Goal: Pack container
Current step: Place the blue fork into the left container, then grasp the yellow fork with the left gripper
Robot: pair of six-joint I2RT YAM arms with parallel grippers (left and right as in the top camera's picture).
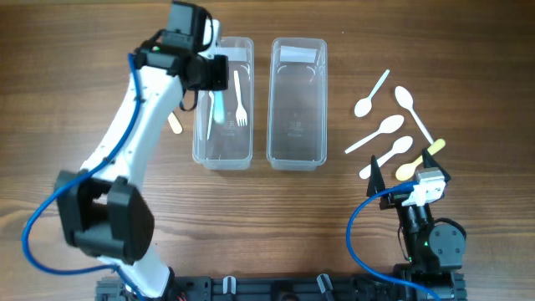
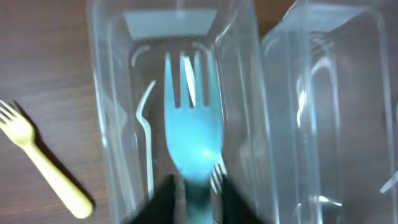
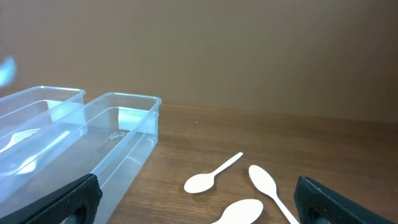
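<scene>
Left arm is stretched long across the counter (image 1: 100,67), reaching from its base out over the left container (image 1: 221,155), and its end effector (image 2: 196,205) is letting go of the handle of the blue fork (image 2: 193,124). The fork's tines point away from the wrist and hang over the container's opening; how deep it sits I cannot tell. Right arm is folded up at its base, with its end effector (image 3: 196,190) spread wide and holding nothing.

Count them: four forks, one blue, two white and one yellow. Five spoons, with four white spoons (image 1: 376,134) and one yellow spoon (image 1: 418,160) clustered right of the containers. Two clear containers stand side by side. The white forks lie in the left one, the right container (image 1: 297,109) holds nothing, and the yellow fork (image 2: 43,165) lies on the counter just left of them
</scene>
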